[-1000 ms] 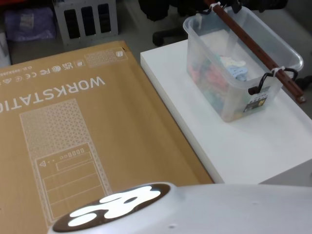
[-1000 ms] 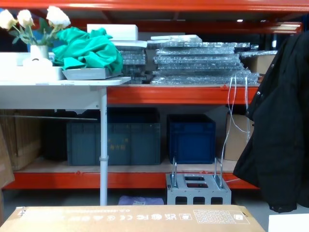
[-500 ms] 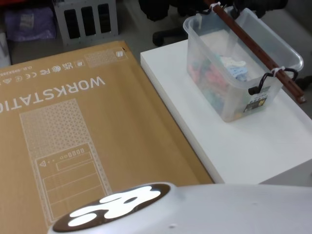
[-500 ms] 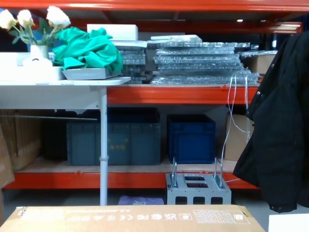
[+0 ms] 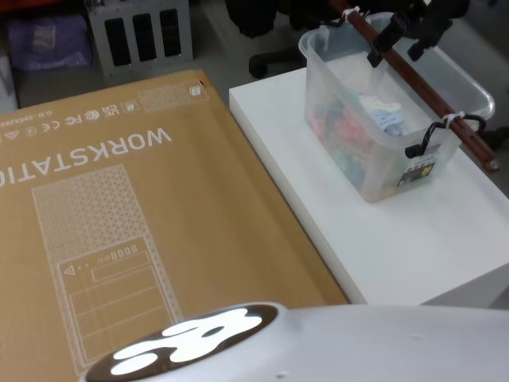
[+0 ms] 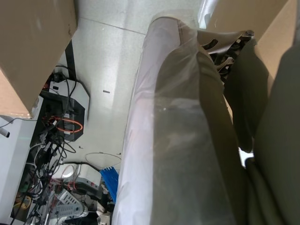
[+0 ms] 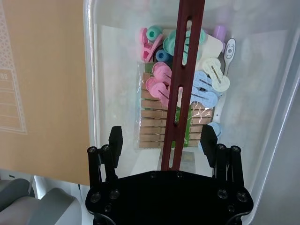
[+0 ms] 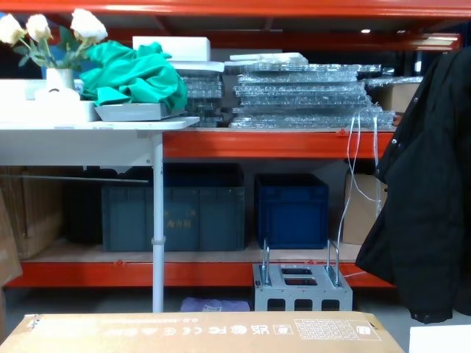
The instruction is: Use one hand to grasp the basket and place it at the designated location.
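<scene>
A large clear plastic basket (image 5: 358, 151) sits on the far right part of a white tabletop (image 5: 398, 255), close to its back edge. The tub is translucent with a rounded rim. A long reddish-brown bar handle (image 5: 429, 95) runs lengthwise across the open top and sticks out past both ends. At the near end, a white tie and a black clip (image 5: 433, 131) fix the bar to the rim. A small printed label (image 5: 420, 169) is on the near end wall.

In the right wrist view, the basket (image 7: 91, 70) holds wooden clothes pegs in a clear bag (image 7: 154, 122) and pastel pink, blue and green plastic clips. The slotted bar (image 7: 180, 93) crosses above them.

The dark right gripper (image 5: 394, 56) hangs over the far half of the handle. Its two fingers (image 7: 116, 140) are spread wide, one on each side of the bar, with clear gaps to it. They grip nothing.

To the left of the white tabletop lies a big flat cardboard box (image 5: 119, 239) printed with the word WORKSTATION. Beyond it, on the floor, stands a grey metal block (image 8: 302, 294) with steel loop handles.

Across the room, orange-red shelving (image 8: 280, 143) carries stacks of clear packaging, with dark blue crates (image 8: 291, 209) on the lower level. A black coat (image 8: 427, 198) hangs at the right. At the left, a white table (image 8: 96, 136) bears a green cloth (image 8: 136, 73) and white flowers (image 8: 44, 29) in a vase.
</scene>
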Controlling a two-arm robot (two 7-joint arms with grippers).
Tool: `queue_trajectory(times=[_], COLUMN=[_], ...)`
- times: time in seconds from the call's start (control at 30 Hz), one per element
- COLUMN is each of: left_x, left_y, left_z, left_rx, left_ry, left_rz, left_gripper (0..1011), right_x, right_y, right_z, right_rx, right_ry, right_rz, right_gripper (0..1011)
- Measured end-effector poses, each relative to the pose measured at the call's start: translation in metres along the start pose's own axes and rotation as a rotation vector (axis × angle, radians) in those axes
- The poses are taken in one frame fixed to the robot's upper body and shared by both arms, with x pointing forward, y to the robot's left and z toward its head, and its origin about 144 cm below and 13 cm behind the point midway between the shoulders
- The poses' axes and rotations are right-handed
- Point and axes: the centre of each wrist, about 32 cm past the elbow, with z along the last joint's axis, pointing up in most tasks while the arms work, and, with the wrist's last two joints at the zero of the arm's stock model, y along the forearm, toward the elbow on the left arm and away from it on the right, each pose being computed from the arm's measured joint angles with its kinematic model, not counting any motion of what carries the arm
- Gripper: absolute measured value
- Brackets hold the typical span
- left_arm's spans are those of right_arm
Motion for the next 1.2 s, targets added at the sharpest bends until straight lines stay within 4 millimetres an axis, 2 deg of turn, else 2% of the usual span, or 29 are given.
queue_trajectory(times=[0.43, 0.77, 0.93, 1.2], left_x=[0.0, 0.0, 0.0, 0.0], left_y=[0.0, 0.0, 0.0, 0.0], left_z=[0.0, 0.0, 0.0, 0.0], left_rx=[0.0, 0.0, 0.0, 0.0], left_ry=[0.0, 0.0, 0.0, 0.0], left_rz=[0.0, 0.0, 0.0, 0.0], left_gripper=[0, 0, 0, 0], right_x=[0.005, 0.007, 0.007, 0.006], right_y=[0.029, 0.041, 0.04, 0.039], right_z=[0.001, -0.001, -0.002, -0.003], right_rx=[-0.038, -0.048, -0.048, -0.047], right_ry=[-0.007, -0.003, -0.004, -0.004], right_rz=[0.072, 0.095, 0.088, 0.081], right_gripper=[1001, 997, 904, 659])
